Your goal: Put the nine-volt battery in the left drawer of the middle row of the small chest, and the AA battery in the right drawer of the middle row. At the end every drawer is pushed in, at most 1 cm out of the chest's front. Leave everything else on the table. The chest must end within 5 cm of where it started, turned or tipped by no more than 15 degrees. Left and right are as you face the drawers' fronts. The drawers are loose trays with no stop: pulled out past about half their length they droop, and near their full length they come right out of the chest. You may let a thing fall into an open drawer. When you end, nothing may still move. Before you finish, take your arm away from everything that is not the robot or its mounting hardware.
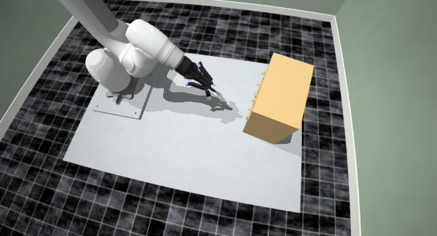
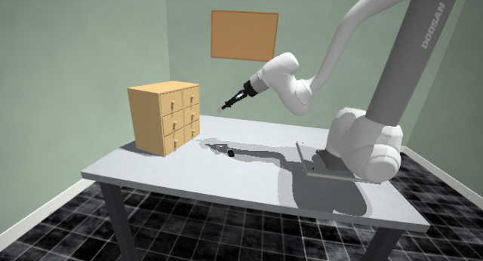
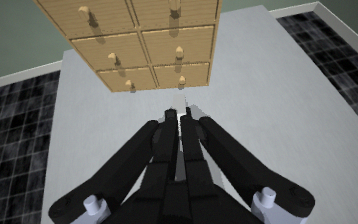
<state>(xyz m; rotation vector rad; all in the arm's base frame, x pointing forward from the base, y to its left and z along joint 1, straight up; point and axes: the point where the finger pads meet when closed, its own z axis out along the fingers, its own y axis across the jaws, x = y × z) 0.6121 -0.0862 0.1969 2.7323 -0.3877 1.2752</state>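
Note:
The small wooden chest [image 1: 287, 89] [image 2: 147, 121] stands upright. In its middle row, the left drawer [image 2: 168, 130] [image 3: 130, 50] and right drawer [image 3: 197, 45] look pushed in, as do the other drawers seen. My gripper [image 1: 216, 90] [image 2: 220, 109] [image 3: 179, 103] is shut on a small whitish thing, raised above the table in front of the chest's drawer fronts, its fingers angled downward. A small dark block [image 1: 207, 92] [image 2: 231, 153] lies on the table below the arm; it is too small to tell whether it is the nine-volt battery. The whitish thing between my fingertips seems to be the AA battery; drawer insides are hidden.
The table [image 1: 177, 151] [image 2: 181, 185] carries the chest near its far end and the arm's base plate [image 1: 119, 108] at the other end. Small knobs [image 3: 112, 57] stick out from the drawer fronts. A brown board [image 2: 244, 35] hangs on the wall.

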